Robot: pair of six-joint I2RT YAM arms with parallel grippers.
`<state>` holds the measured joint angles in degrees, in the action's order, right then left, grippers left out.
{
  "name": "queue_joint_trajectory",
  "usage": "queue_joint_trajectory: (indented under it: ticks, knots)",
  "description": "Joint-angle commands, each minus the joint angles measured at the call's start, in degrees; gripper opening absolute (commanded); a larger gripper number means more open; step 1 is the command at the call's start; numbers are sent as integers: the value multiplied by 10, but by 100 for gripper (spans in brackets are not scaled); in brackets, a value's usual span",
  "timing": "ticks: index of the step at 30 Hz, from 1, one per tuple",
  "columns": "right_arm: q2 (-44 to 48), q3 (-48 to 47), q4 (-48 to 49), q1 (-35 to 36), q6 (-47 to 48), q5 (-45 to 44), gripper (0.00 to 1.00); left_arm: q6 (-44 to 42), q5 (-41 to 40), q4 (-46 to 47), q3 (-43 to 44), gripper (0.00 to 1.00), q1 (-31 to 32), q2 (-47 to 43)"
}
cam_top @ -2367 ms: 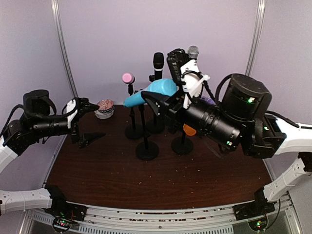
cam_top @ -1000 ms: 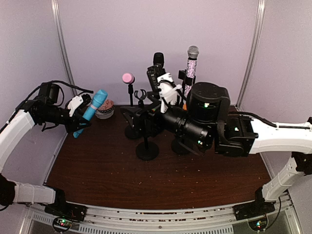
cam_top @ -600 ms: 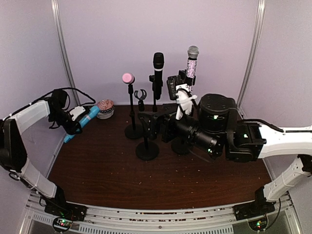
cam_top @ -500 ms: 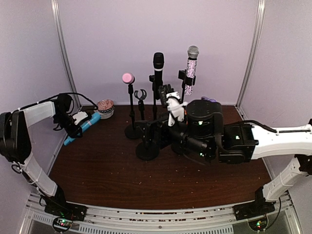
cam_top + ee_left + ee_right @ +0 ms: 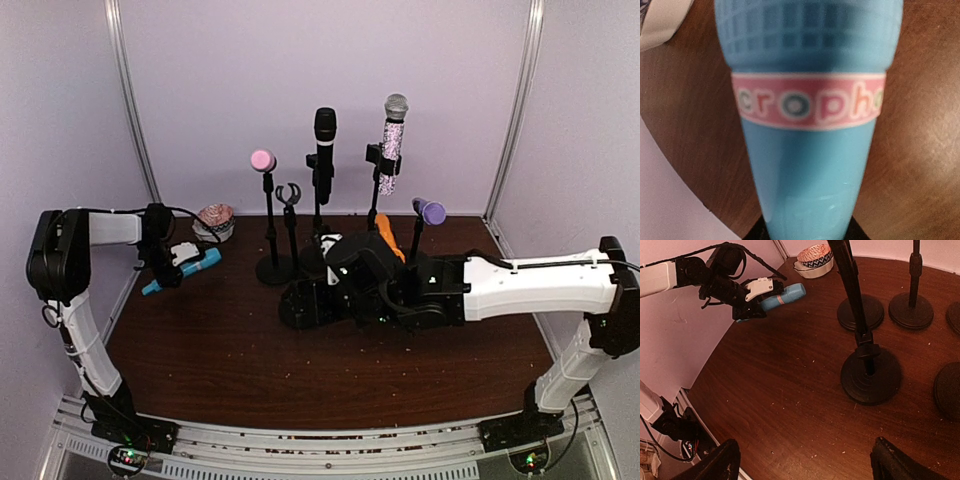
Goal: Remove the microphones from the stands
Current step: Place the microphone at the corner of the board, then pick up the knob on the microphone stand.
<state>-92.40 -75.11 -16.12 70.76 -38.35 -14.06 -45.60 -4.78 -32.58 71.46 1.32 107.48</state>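
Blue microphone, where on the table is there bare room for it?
The table is bare along its near half, in front of the right arm, and at left, this side of the bowl. The back is crowded with stand bases.

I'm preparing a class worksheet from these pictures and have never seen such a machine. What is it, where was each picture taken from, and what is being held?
Two robot arms are bolted at the near edge of a brown table. One picture looks down from above and behind them; the other two come from a camera on each wrist. Several microphone stands stand on the table, most holding microphones. One clip is empty. A patterned bowl sits at the left. The left gripper holds a blue toy microphone. The right gripper is open and empty, well above the table beside the stands.
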Motion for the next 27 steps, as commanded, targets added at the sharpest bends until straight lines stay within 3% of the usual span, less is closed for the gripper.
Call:
queue_joint_trajectory:
  ticks: [1,5,15,20,27]
  knots:
    - [-26,29,52,-30,-52,104,91,-9,-27,38,23,42,16,30]
    - [-51,34,72,-45,-70,136,87,-11,-29,40,20,57,22,32]
    - [-98,69,211,-78,-136,197,74,-1,7,6,18,71,24,-36]
    - [-143,95,346,-110,-214,243,65,15,58,-45,21,93,24,-96]
    - [-156,149,480,-144,-275,253,61,48,149,-128,40,98,24,-189]
